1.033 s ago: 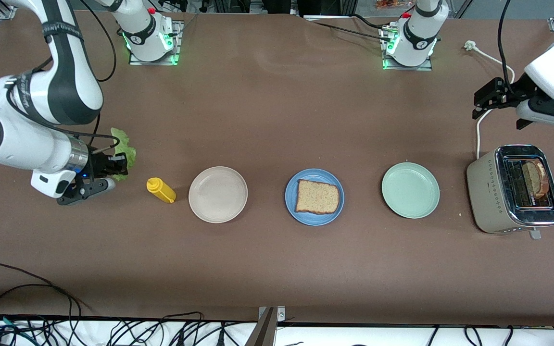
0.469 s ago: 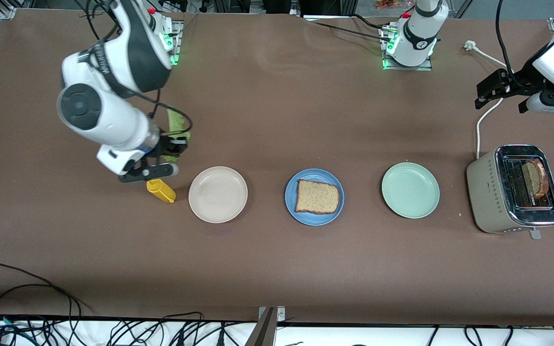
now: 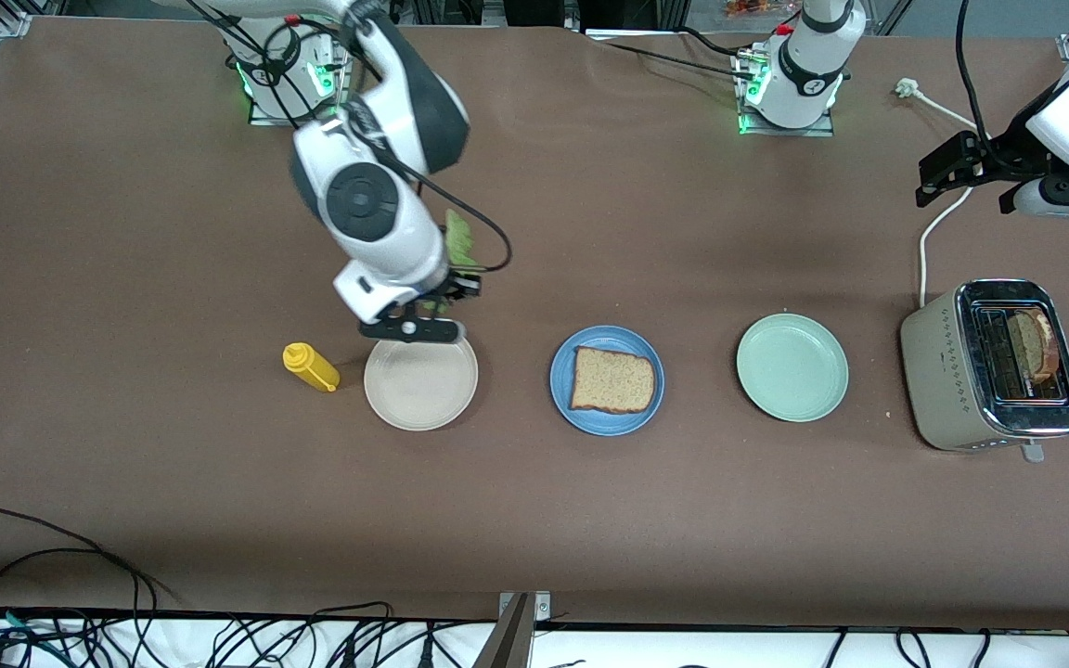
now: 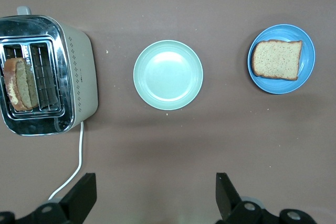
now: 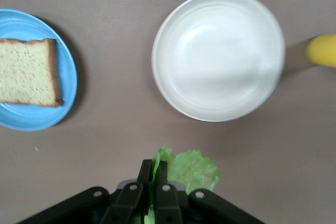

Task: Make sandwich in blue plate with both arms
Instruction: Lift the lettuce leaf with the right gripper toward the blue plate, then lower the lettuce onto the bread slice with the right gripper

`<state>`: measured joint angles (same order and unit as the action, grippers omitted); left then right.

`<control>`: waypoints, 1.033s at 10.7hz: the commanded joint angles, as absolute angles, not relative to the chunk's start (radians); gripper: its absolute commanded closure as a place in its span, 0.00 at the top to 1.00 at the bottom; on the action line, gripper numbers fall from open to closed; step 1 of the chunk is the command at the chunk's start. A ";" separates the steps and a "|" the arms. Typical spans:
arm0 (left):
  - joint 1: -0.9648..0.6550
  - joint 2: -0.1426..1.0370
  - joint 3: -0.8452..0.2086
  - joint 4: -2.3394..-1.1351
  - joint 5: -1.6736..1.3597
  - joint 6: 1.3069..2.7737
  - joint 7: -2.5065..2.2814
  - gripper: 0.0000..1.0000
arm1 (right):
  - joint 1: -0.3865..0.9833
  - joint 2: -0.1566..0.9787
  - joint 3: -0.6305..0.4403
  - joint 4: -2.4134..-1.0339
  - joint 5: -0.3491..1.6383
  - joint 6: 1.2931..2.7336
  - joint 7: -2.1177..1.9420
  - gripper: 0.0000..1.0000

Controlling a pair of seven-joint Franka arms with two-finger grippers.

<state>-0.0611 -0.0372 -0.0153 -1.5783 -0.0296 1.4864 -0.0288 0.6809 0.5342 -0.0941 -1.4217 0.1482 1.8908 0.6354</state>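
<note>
The blue plate [image 3: 560, 391] sits mid-table with one brown bread slice [image 3: 612, 379] lying flat on it. My right gripper [image 3: 462, 288] is shut on a ruffled green lettuce leaf [image 3: 458, 243], up in the air over the table by the beige-white plate's rim. The right wrist view shows the shut right gripper [image 5: 153, 167] pinching the lettuce [image 5: 191, 169], with the blue plate [image 5: 67, 77] and bread [image 5: 26, 72] off to one side. My left gripper [image 3: 926, 184] hangs open and empty above the table near the toaster, and its jaws stand wide apart in the left wrist view [image 4: 156, 198]. A second bread slice [image 3: 1026, 345] stands in the toaster slot.
A beige-white plate [image 3: 420, 394] and a yellow squeeze bottle [image 3: 311, 366] lie toward the right arm's end. A pale green plate [image 3: 792, 367] and a steel-topped toaster [image 3: 943, 371] with a white cable [image 3: 926, 237] lie toward the left arm's end.
My right arm swung the lettuce from its end of the table, past the yellow bottle, to the beige-white plate. The left arm lifted a little, then held still.
</note>
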 commanded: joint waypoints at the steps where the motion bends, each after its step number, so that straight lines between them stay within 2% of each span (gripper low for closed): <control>1: -0.066 -0.049 -0.012 -1.589 -0.023 1.477 -0.038 1.00 | 0.761 0.667 -0.106 -1.292 0.146 1.951 0.840 0.00; 4: -0.064 -0.049 -0.006 -1.588 -0.025 1.480 -0.038 1.00 | 0.802 0.819 -0.109 -1.111 0.242 2.015 1.033 0.00; 8: -0.064 -0.049 -0.006 -1.588 -0.025 1.480 -0.038 1.00 | 0.792 0.873 -0.136 -1.097 0.397 2.137 1.240 0.00; 11: -0.064 -0.049 -0.006 -1.588 -0.025 1.480 -0.038 1.00 | 0.787 0.911 -0.144 -1.097 0.411 2.181 1.316 0.00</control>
<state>-0.0604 -0.0361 -0.0108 -1.5786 -0.0296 1.4856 -0.0311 0.7867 0.8553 -0.1365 -1.1497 0.3843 2.1520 1.2433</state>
